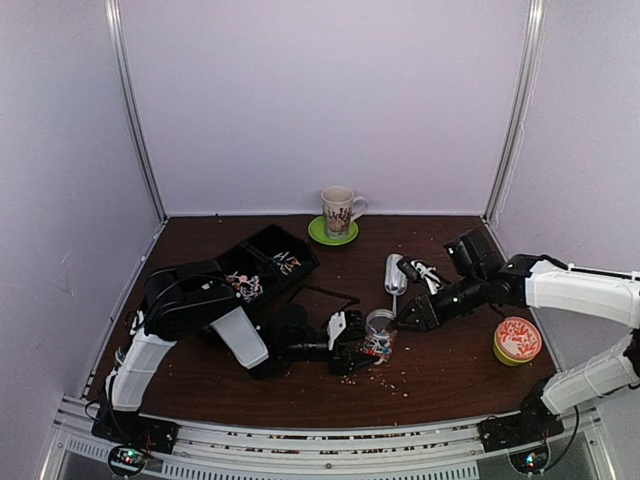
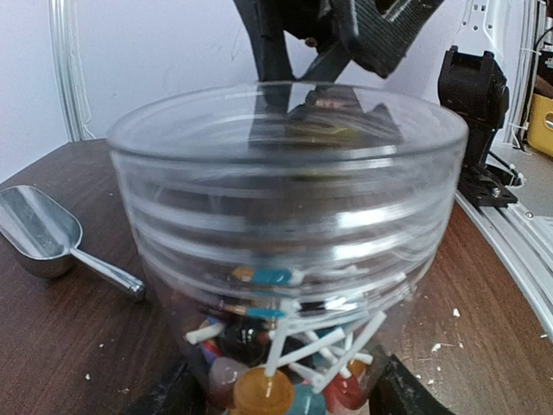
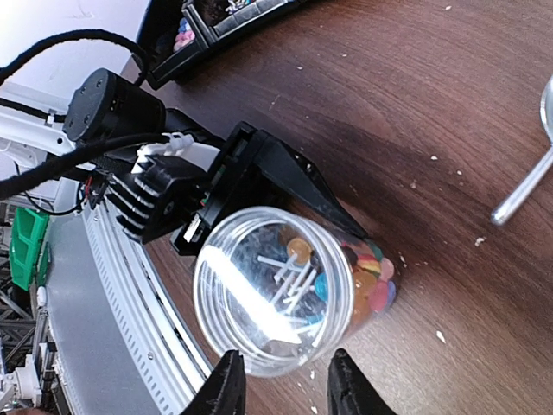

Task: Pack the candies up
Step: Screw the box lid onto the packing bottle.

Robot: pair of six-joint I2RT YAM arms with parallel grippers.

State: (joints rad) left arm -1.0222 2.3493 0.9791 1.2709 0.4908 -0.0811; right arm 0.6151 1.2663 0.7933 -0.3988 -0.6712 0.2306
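Slanting upward, candies [image 2: 263, 389] in jar [image 2: 285, 199]

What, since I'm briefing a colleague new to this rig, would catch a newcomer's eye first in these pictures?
Mid-table, the clear jar with bright candies at its bottom, clamped in the left gripper. The right gripper hovers open just above its mouth. Next come the metal scoop lying behind it and the orange-patterned tin over on the right side.
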